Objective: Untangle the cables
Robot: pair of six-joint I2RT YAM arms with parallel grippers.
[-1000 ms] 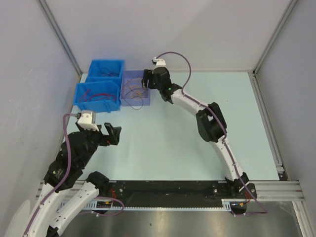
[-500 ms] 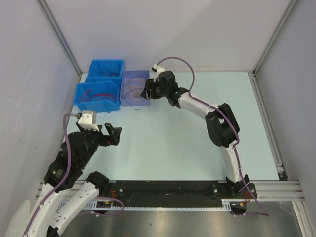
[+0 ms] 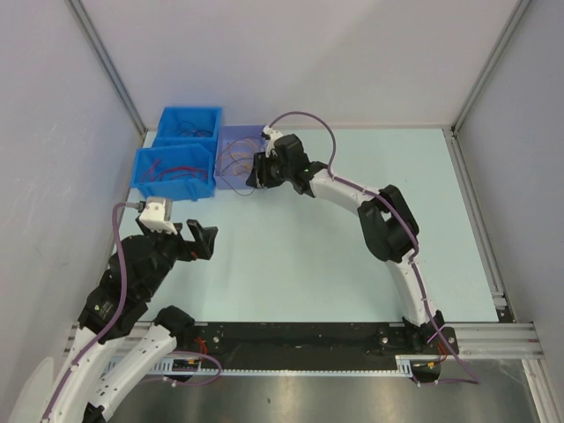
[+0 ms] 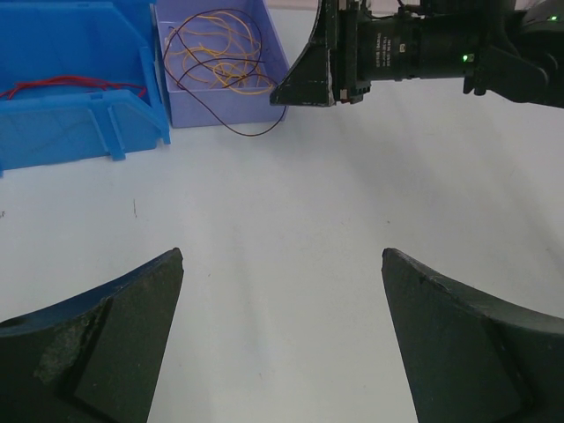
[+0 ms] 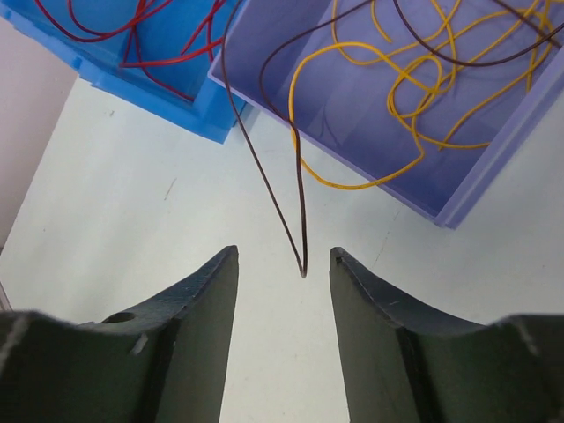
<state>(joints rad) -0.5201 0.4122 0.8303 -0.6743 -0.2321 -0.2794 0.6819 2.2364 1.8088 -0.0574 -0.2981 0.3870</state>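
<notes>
The cables lie in bins at the far left. Yellow cables (image 5: 414, 79) and a dark purple cable (image 5: 282, 211) sit in the lilac bin (image 5: 493, 167). Red cables (image 5: 167, 44) are in the blue bin (image 5: 203, 106). The dark cable's loop hangs over the lilac bin's front rim onto the table. My right gripper (image 5: 284, 256) is open at about half width. The tip of that loop lies between its fingertips and touches neither of them. My left gripper (image 4: 282, 256) is wide open and holds nothing, above bare table well short of the bins.
A second blue bin (image 3: 189, 122) stands behind the first, against the left wall. The lilac bin (image 3: 238, 159) stands to the right of the blue ones. The right arm (image 3: 379, 220) stretches across the table's middle. Walls enclose the table on three sides.
The right gripper came forward and down from the lilac bin's far right corner to its front rim, and its jaws narrowed. The left arm stayed still.
</notes>
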